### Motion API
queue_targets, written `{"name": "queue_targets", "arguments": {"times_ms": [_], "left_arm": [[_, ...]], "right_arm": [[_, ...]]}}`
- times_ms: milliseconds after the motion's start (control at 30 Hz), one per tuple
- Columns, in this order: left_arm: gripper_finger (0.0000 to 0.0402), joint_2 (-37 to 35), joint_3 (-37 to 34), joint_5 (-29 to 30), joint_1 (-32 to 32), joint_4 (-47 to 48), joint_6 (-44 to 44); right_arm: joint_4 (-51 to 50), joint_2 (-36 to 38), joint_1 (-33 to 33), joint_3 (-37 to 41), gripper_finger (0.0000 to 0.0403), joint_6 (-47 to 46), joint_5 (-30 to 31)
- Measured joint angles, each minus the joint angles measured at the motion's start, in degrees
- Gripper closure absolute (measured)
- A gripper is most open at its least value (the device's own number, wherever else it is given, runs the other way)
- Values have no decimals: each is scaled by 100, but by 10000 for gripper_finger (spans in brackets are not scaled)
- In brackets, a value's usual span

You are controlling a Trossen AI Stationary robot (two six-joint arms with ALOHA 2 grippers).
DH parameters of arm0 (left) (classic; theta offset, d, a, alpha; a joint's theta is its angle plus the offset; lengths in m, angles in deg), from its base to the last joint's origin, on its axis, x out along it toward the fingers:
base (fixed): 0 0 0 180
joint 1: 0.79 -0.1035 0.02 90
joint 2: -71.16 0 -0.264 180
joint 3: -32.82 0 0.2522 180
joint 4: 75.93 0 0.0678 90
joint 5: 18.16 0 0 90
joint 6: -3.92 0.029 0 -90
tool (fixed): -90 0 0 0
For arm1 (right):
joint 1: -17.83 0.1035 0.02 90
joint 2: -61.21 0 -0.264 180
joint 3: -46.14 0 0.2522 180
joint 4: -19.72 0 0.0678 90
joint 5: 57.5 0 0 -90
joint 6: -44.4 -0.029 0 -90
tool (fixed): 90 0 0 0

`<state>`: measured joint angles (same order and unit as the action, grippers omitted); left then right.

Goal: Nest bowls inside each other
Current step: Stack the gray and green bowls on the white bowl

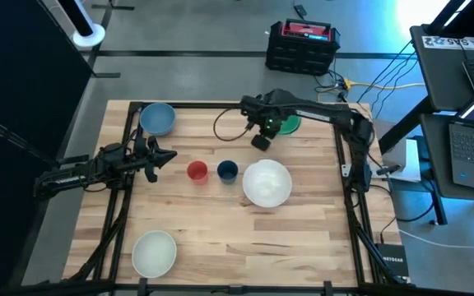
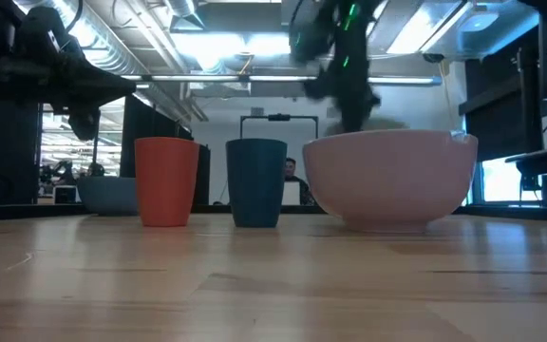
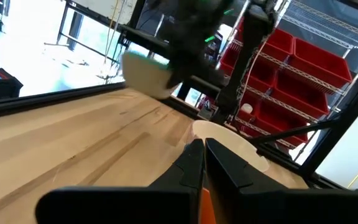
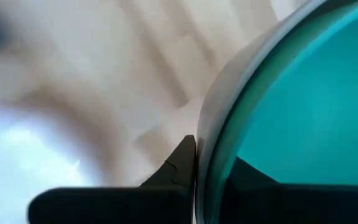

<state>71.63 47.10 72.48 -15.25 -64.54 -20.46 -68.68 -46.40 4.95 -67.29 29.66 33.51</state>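
My right gripper (image 1: 261,136) is over the table's far middle, pointing down, shut on the green bowl (image 1: 290,124). From the left wrist view that bowl (image 3: 143,73) looks pale outside and is blurred. A pale band runs round its green inside (image 4: 303,106); whether a second bowl sits under it I cannot tell. Standing on their bases are a light blue bowl (image 1: 157,118) at the far left, a red cup (image 1: 197,171), a navy cup (image 1: 227,170), a white bowl (image 1: 267,182) and a pale bowl (image 1: 154,252) near the front. My left gripper (image 1: 161,159) waits shut at the left edge. My right gripper pinches the green bowl's rim (image 4: 202,134). One finger (image 4: 178,163) is outside the wall and the other (image 4: 244,174) is inside. The fingers come from above, pointing down. The bowl hangs clear of the table, mouth up.
A black frame (image 1: 342,156) runs along the table's edges. Bare wood lies at the near right and between the pale bowl and the two cups. Off the table at the back stands a red and black case (image 1: 303,43). A person (image 2: 292,176) shows far behind the table.
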Motion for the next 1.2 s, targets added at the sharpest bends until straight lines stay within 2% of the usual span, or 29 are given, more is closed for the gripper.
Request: {"name": "queue_targets", "arguments": {"times_ms": [200,333,500,700,1200], "left_arm": [[402,0,0,0,0,-7,-5],[402,0,0,0,0,1,76],[402,0,2,0,0,-1,75],[402,0,2,0,0,-5,49],[402,0,2,0,0,-68,62]], "right_arm": [[-624,756,830,-215,402,-150,-197],[-591,660,1918,-174,402,-644,-324],[-281,267,2520,121,402,-1104,-358],[146,-350,2586,187,402,-980,-340],[90,-942,2592,174,309,-892,-224]]}}
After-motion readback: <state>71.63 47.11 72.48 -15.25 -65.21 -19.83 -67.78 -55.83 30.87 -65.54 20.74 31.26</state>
